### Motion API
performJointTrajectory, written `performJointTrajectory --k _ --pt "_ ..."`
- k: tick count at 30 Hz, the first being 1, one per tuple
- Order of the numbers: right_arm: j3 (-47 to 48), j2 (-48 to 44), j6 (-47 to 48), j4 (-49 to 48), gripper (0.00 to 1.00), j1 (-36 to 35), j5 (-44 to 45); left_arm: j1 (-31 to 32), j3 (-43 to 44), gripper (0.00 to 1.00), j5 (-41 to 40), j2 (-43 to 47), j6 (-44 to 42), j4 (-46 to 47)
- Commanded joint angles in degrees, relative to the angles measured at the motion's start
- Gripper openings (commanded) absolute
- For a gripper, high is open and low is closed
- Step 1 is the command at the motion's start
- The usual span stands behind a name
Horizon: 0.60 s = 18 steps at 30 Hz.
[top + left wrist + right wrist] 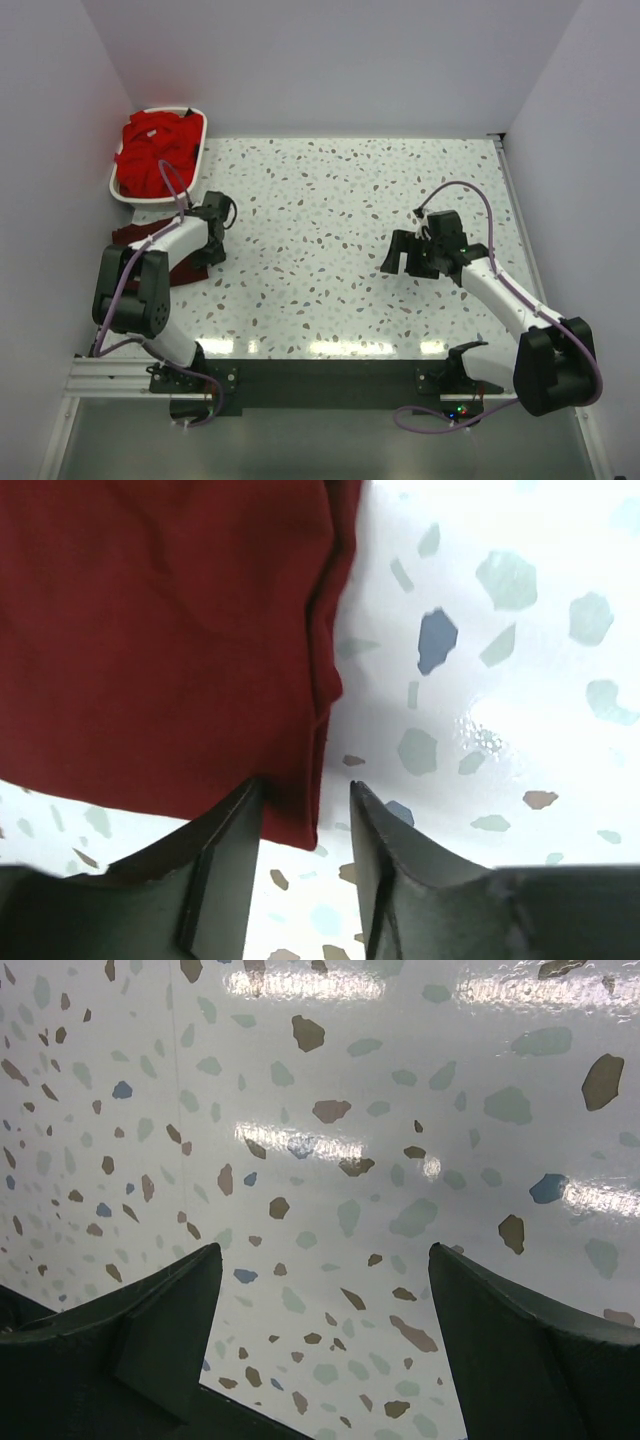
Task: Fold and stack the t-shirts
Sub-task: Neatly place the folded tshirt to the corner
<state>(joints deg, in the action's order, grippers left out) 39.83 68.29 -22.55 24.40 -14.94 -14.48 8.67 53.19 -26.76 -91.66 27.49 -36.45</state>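
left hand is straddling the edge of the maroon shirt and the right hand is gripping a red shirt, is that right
No. The right hand grips nothing; it hangs open over the table, as the right wrist view shows. The left hand does straddle the edge of the maroon shirt.

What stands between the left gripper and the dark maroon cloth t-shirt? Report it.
Nothing visible. The left gripper straddles the edge of the dark maroon cloth t-shirt on the speckled white table, jaws apart.

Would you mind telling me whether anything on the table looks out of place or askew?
Only the maroon shirt: it lies slightly askew at the left edge of the table, partly under the left arm, folded and nearly flat.
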Motion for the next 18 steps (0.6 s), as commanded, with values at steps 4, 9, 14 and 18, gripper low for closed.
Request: performJointTrajectory --k 4,9,14,18 --pt "-0.8 -0.7 -0.6 -2.6 0.87 0.3 -1.5 0.2 -3.3 0.38 0.6 -1.0 5.1 -1.3" --pt "-1.0 -0.4 -0.4 -3.4 0.87 0.2 -2.5 -3.5 -6.3 0.26 -1.9 0.2 7.2 -1.8" --pt "-1.2 -0.6 -0.5 -3.7 0.87 0.3 -3.4 -7.1 -7.4 0.18 -2.1 2.8 7.8 -2.0" --pt "-1.5 -0.7 -1.1 -4.4 0.87 0.3 -4.2 -10.2 -8.1 0.22 -1.8 4.8 8.4 -2.1"
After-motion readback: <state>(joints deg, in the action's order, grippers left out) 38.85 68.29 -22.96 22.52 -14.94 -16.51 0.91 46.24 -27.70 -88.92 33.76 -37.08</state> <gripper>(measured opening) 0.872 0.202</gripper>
